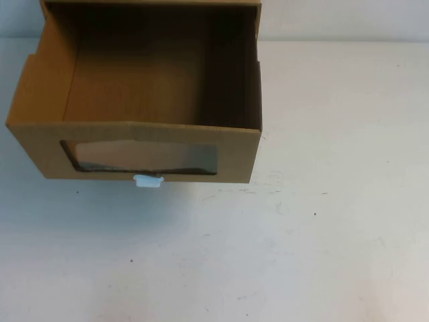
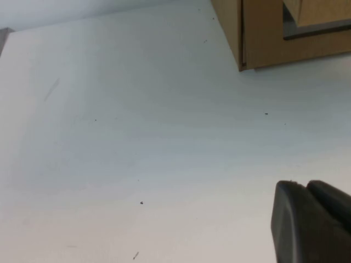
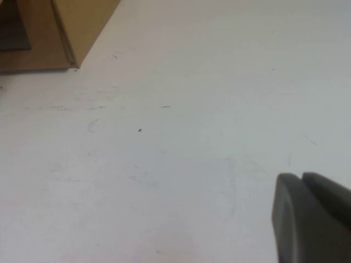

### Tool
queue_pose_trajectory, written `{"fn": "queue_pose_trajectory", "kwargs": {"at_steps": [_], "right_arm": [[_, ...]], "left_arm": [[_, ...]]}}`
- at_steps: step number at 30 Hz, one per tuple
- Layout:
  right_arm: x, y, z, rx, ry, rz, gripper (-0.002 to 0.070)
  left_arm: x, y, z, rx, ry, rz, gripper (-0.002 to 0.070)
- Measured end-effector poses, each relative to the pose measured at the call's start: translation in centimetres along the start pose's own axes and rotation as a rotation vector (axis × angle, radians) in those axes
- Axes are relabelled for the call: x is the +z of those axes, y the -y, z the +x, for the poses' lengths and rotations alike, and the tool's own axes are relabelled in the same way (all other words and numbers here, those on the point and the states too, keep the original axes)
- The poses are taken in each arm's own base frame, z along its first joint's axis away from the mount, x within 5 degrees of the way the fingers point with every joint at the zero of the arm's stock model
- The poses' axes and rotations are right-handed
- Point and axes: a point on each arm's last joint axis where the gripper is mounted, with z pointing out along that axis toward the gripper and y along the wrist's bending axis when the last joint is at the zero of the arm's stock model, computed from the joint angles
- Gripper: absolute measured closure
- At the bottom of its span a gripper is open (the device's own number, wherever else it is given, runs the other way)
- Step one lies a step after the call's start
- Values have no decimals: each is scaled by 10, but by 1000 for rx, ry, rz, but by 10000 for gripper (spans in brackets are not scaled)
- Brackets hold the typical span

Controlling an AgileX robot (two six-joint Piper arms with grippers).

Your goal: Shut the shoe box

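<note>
The shoe box (image 1: 144, 87) is a brown cardboard drawer box at the far left of the white table, its drawer pulled out toward me and empty inside. Its front has a dark plastic window (image 1: 144, 157) with a small white pull tab (image 1: 147, 180) below it. A corner of the box shows in the left wrist view (image 2: 274, 33) and in the right wrist view (image 3: 60, 27). My left gripper (image 2: 307, 186) is shut and empty, over bare table short of the box. My right gripper (image 3: 301, 178) is shut and empty, also over bare table. Neither arm shows in the high view.
The white table (image 1: 322, 201) stretches bare to the right of the box and in front of it, with only small specks and scuff marks. The table's far edge meets a pale wall behind the box.
</note>
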Motion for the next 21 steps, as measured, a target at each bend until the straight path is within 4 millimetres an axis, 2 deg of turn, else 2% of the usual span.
{"fn": "queue_pose_trajectory", "kwargs": {"at_steps": [21], "right_arm": [[0,0,0,0,0,0,689]], "left_arm": [[0,0,0,-12,4,0,677]]}}
